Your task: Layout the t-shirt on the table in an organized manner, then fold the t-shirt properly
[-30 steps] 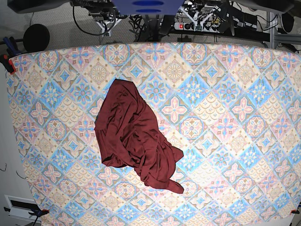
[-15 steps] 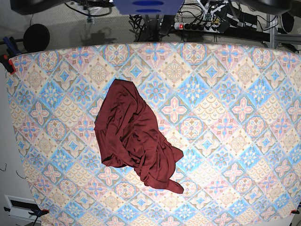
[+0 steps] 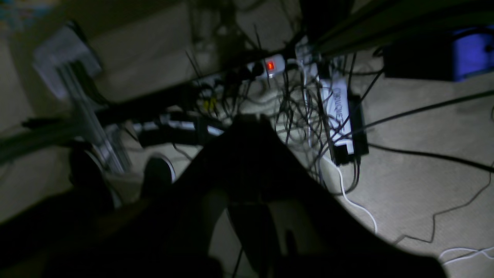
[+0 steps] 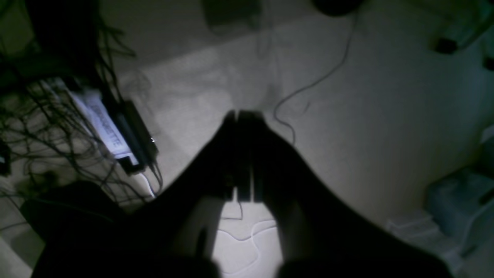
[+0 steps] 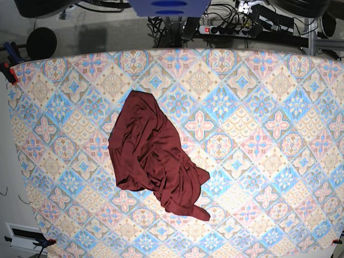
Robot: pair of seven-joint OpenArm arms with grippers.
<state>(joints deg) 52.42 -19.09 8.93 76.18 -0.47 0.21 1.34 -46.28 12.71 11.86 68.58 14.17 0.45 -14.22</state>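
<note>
Lying in a crumpled heap, the t-shirt (image 5: 153,156) sits on the table (image 5: 258,134), left of centre in the base view; nothing of the task appears done, since the cloth is bunched and creased, no sleeve or hem can be picked out, and neither spreading nor folding has begun; the whole job is still ahead, first opening the garment flat, then folding it. Its long axis runs on a diagonal, from a narrow rounded end toward the far side of the table down to a pointed tail at the near side, slanting rightward in the base view; which end is collar and which is hem cannot be told. Both arms are off the table and only partly in the base view, at its top edge; the left gripper (image 3: 249,119) has its fingers pressed together and empty, hanging over a floor strewn with cables (image 3: 308,100) and a power strip (image 3: 339,112); the right gripper (image 4: 243,116) is likewise closed on nothing, above bare floor.
</note>
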